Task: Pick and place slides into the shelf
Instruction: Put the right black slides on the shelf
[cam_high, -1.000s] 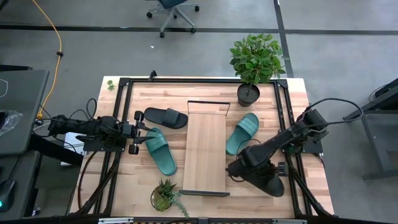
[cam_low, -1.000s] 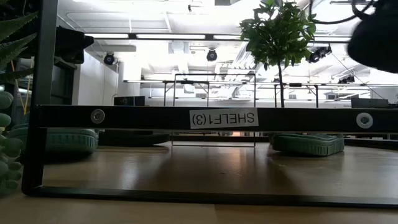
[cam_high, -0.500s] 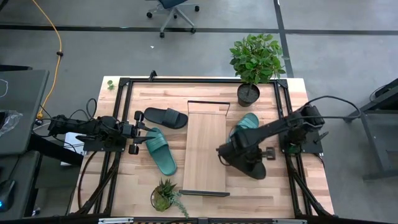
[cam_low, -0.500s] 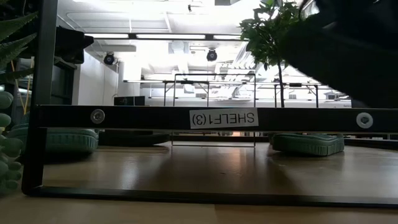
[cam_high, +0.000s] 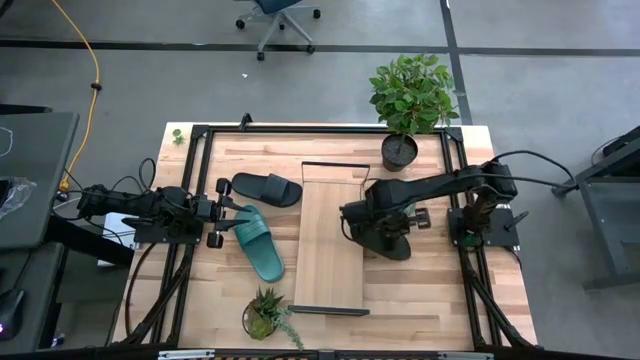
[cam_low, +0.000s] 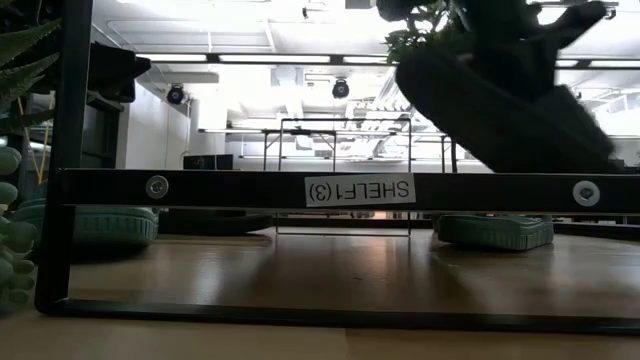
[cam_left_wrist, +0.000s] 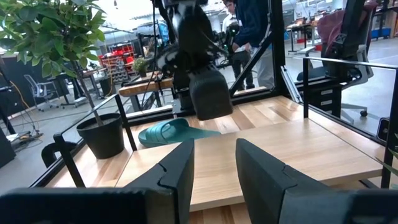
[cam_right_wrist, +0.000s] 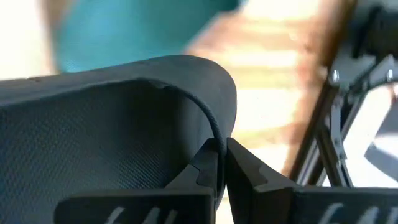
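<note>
Right gripper (cam_high: 372, 228) hangs over the shelf's (cam_high: 328, 275) right edge, jaws clamped on a black slide (cam_high: 388, 240). Shelf's bare; other black slide (cam_high: 266, 188) and teal slide (cam_high: 256, 243) wait on the tabletop (cam_high: 420, 300). Left gripper (cam_high: 222, 212) idles, jaws open.

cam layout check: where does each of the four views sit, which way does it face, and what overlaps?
High: overhead, straight down on the shelf; both arms show.
Low: tabletop height, facing the room through the shelf rail.
Left wrist: on the left arm, facing across the shelf; own left hand in front.
Right wrist: on the right arm; right hand pinching the black slide.
Shared: the carried black slide shows in all four.
</note>
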